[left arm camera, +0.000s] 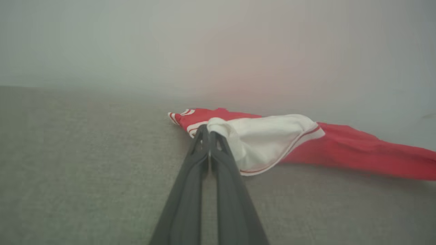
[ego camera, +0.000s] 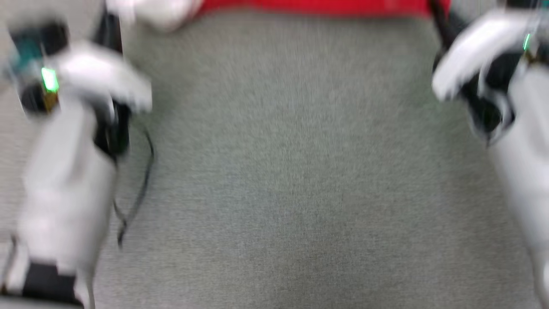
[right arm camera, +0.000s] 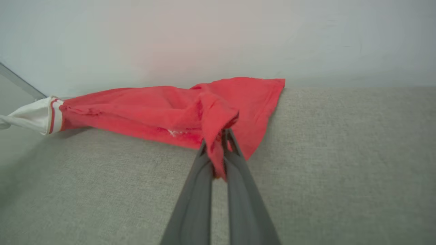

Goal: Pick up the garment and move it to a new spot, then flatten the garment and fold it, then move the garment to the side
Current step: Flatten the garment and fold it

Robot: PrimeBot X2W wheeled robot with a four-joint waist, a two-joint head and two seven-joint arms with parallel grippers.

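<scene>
Left gripper (left arm camera: pixel 208 133) clamps the white sleeve (left arm camera: pixel 269 139), right gripper (right arm camera: pixel 218 141) pinches red cloth. Shirt (right arm camera: pixel 143 109) stretched between them, move underway, I'd say. Flattening, folding, setting aside all remain.

From what I could see, I was working in a plain indoor test space, more like a lab or a bare practice room than a home or a shop, though I couldn't say for certain. The work surface (ego camera: pixel 291 171) was a wide stretch of grey woven fabric, flat and even; I couldn't tell whether it was a covered table or a carpeted floor. It ran straight up to a pale, unmarked wall (right arm camera: pixel 218 34), with a grey strip (right arm camera: pixel 20 81) slanting down at one corner. A thin black cable (ego camera: pixel 141 193) trailed loose across the fabric beside the robot's left arm. The garment (right arm camera: pixel 153 109) lay at the foot of that wall.
</scene>
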